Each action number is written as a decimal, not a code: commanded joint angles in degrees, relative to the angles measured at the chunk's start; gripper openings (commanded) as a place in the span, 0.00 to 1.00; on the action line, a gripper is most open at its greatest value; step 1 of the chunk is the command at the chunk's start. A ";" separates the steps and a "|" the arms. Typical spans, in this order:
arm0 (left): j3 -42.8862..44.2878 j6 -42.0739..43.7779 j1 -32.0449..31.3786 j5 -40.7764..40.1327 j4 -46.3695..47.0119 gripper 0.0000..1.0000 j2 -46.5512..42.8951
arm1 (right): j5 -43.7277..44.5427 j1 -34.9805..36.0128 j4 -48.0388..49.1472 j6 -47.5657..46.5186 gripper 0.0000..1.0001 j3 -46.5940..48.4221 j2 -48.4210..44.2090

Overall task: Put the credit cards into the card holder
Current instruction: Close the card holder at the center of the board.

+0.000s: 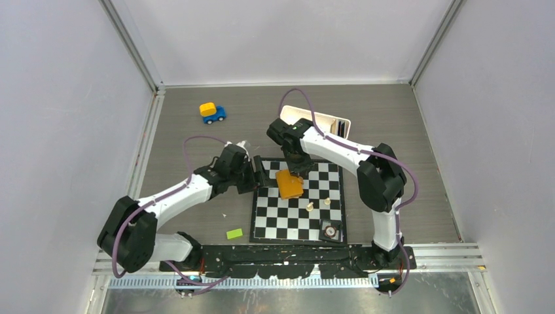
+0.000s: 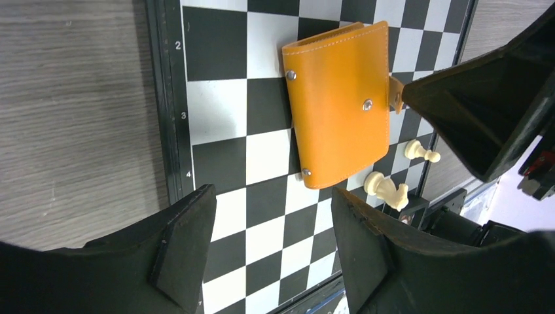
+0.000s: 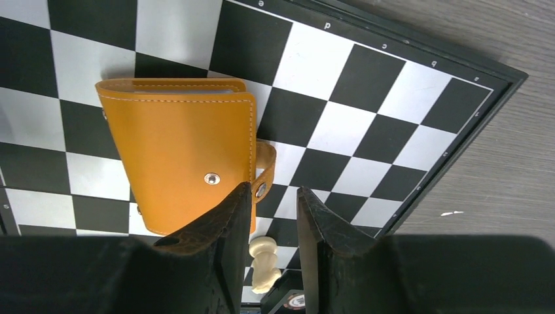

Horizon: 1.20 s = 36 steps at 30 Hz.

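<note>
Green block (image 1: 234, 233): lies flat on the grey wood-grain table (image 1: 393, 111), just off the near-left corner of the chessboard (image 1: 278, 222).
Black item (image 1: 331, 230): small and square with a round face, on the board's near-right corner; its kind cannot be told.
Chess pieces: a pale knight (image 2: 386, 188) and a pale pawn (image 2: 421, 152) stand upright on the right half of the board, near each other and clear of the holder.
Card holder (image 2: 337, 104): orange leather fold-over wallet, lying flat and folded on the far-left part of the board, slightly askew to the squares. One snap stud shows bare on its face, and the strap (image 3: 265, 167) curls loose off the side, unfastened.
Holder contents: a pale grey edge shows along the open side in the right wrist view; whether it is a card cannot be told.
Left gripper (image 2: 271, 203): over the board's left margin, fingers well apart with only board squares between them; the holder lies beyond the fingertips, untouched.
Right gripper (image 3: 273, 193): directly over the holder's strap side, fingers a narrow gap apart. The strap's snap end sits at the mouth of that gap against one finger; the other finger stands clear of it.
White tray (image 1: 288, 113): beyond the board's far edge, partly hidden by the right arm; thin upright items inside cannot be identified.
Toy car (image 1: 212, 112): blue with a yellow top, far left on the table, well apart from everything else.
</note>
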 commanded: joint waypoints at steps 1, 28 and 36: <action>2.63 -0.69 -0.73 -1.58 3.65 0.66 1.20 | -2.01 -0.19 2.44 0.53 0.37 -0.16 -2.73; 5.76 -0.82 -2.75 -1.19 4.43 0.64 7.52 | -0.45 0.30 2.14 1.72 0.30 -1.79 -3.20; 5.92 -0.78 -2.94 -1.39 4.29 0.64 7.75 | -2.06 0.26 3.12 1.65 0.28 -2.35 -2.62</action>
